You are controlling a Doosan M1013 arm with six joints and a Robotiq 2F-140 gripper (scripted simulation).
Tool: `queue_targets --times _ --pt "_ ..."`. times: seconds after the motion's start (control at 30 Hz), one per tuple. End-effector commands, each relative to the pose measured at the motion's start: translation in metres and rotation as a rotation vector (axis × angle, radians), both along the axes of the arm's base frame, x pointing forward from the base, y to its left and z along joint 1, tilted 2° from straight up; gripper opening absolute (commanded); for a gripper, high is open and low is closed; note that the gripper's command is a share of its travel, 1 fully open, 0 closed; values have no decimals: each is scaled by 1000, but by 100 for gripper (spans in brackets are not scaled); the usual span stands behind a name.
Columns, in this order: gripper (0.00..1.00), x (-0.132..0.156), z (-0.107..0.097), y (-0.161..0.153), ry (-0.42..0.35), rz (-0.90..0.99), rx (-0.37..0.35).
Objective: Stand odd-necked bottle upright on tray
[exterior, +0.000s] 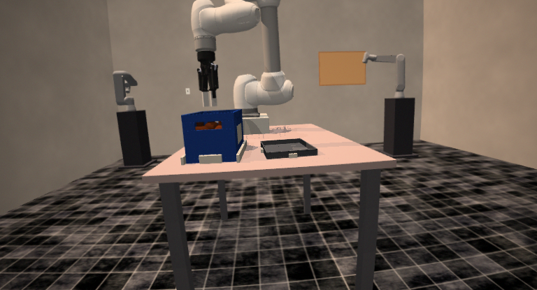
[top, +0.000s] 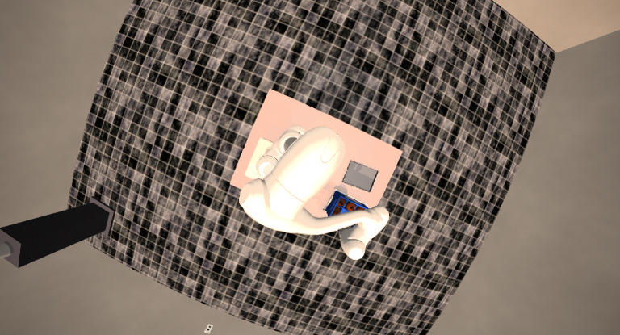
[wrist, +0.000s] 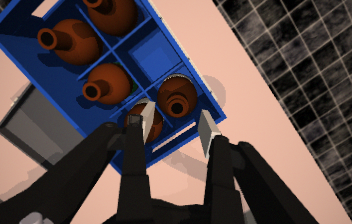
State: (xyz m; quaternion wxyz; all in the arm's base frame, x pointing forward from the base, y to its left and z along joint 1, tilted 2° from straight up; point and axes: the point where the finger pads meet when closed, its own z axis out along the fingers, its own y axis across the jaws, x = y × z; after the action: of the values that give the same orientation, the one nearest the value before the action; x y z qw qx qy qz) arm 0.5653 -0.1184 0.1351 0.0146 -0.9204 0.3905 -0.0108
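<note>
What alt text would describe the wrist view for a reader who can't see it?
The gripper, partly open and holding nothing, hangs above a blue crate on a pink table. Five brown bottles stand in its cells; one cell is vacant.

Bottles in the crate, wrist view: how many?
5, all in the blue crate: one at the top edge, one beside it, one mid-crate, one near corner, one partly behind a finger. One cell is empty.
</note>
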Motion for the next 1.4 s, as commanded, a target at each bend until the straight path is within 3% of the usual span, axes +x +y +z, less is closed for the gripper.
queue_targets --times 0.0,1.37 --pt "38 0 -3 0 0 0 0" --pt "38 0 -12 0 0 0 0"
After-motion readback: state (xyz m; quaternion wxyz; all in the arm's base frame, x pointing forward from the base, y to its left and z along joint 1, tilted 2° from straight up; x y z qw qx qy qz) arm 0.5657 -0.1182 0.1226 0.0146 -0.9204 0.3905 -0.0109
